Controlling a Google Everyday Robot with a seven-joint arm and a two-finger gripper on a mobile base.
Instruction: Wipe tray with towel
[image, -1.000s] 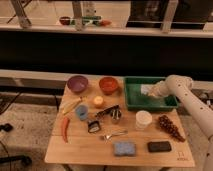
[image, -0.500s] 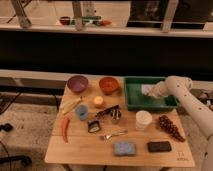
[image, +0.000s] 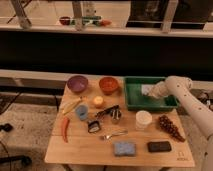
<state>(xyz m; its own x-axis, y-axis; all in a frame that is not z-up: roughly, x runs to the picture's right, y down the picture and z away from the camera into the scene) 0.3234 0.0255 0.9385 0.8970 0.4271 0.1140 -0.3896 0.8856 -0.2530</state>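
A green tray (image: 134, 99) sits at the back right of the wooden table. A pale towel (image: 148, 90) lies inside it toward the right. My gripper (image: 156, 92) reaches into the tray from the right on a white arm (image: 186, 98) and is held above the towel, over the tray floor.
On the table are a purple bowl (image: 77, 83), an orange bowl (image: 108, 84), a banana (image: 71, 105), a red chilli (image: 65, 129), an orange (image: 99, 101), a white cup (image: 143, 120), grapes (image: 171, 128), a fork (image: 114, 134), a blue sponge (image: 124, 148) and a black block (image: 159, 146).
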